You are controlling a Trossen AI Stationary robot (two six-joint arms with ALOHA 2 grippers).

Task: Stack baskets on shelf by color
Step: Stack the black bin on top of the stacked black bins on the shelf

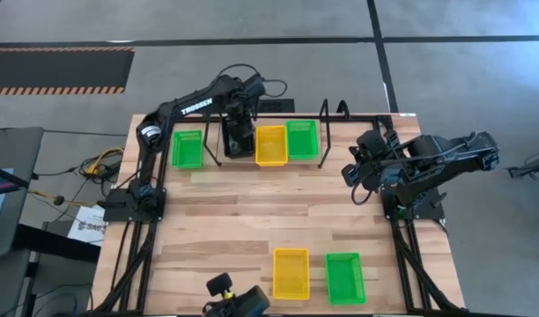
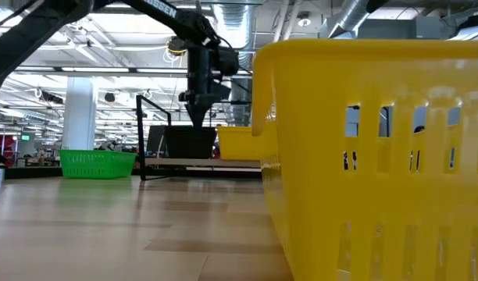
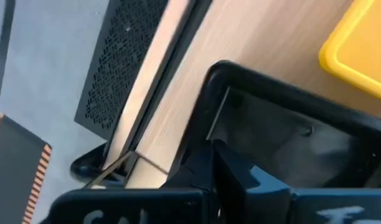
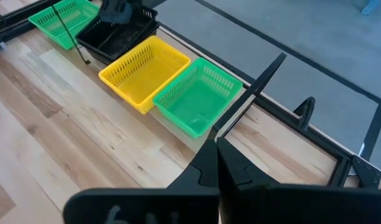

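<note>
The shelf (image 2: 176, 162) stands along the table's far edge. On it a yellow basket (image 1: 271, 144) and a green basket (image 1: 302, 139) sit side by side on their bottoms. Left of them is a black basket (image 1: 241, 141), with my left gripper (image 1: 239, 113) shut and empty over it. Another green basket (image 1: 187, 149) rests on the tabletop beside the shelf's left end. A yellow basket (image 1: 291, 272) and a green basket (image 1: 344, 277) lie at the near edge. My right gripper (image 1: 356, 173) hangs shut and empty above the table's right side. My left gripper holds nothing between its two fingers, their tips over the black basket's inside. The fingers come steeply from above. The basket stays level below them (image 2: 188, 142); whether its bottom touches the shelf board I cannot tell.
Upright black rod loops (image 1: 323, 132) stand at the shelf's two ends. A camera mount (image 1: 225, 291) sits at the near edge. Bare wood (image 1: 278, 207) lies across the table's middle.
</note>
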